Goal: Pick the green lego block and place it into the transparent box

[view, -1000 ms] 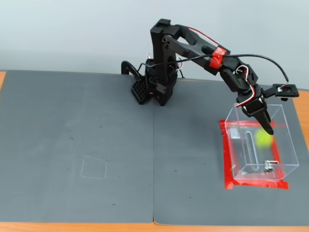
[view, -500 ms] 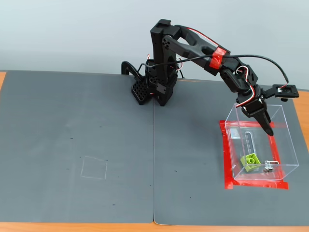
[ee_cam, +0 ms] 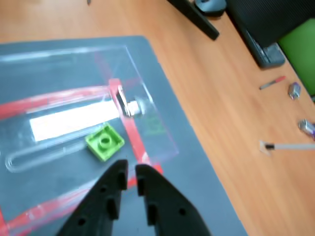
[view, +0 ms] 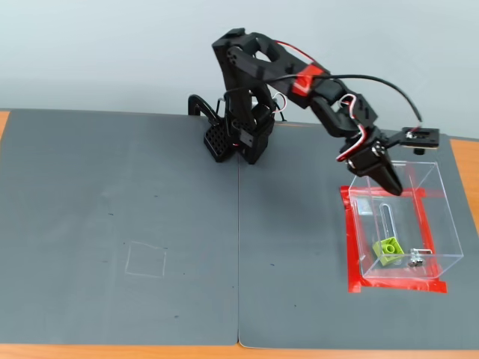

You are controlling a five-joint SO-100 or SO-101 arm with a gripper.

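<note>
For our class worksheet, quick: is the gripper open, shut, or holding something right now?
Gripper: shut and empty, jaws nearly touching; the green brick lies loose inside the clear box.

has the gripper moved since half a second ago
Yes. In the fixed view the gripper has pulled up and to the left, now near the transparent box top rim, leaving the green lego block inside.

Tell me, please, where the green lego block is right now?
In the fixed view, the green lego block lies inside the transparent box at the right of the mat, near the front wall beside the metal latch, below the empty fingers.
</note>
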